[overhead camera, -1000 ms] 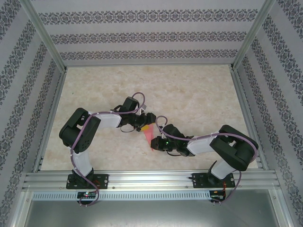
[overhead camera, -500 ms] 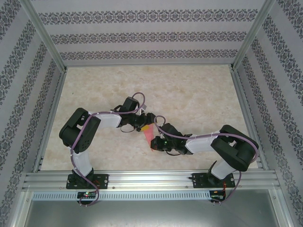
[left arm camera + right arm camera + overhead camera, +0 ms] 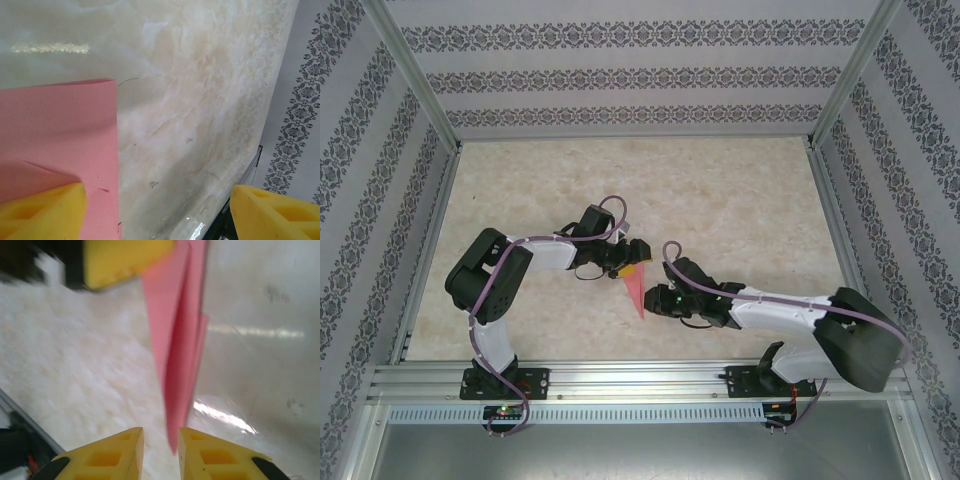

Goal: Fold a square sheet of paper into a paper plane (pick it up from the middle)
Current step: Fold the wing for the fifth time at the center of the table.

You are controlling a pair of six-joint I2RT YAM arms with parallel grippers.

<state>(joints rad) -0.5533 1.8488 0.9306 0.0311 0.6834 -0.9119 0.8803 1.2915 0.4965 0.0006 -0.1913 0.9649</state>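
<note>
left gripper (image 3: 157, 212) spread, finger (image 3: 42, 210) covering paper plane (image 3: 60, 130) corner; tip blurred

The pink paper plane's (image 3: 175, 340) tip reaches the narrow gap between the right claw's (image 3: 161, 440) yellow fingertips (image 3: 115, 452).

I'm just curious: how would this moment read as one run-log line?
paper plane: folded, on table | left gripper: open, one finger over it | right gripper: slightly open at its tip

one pink paper plane (image 3: 637, 290); two grippers, left gripper (image 3: 157, 200) and right gripper (image 3: 161, 435); one table (image 3: 720, 190)
</note>
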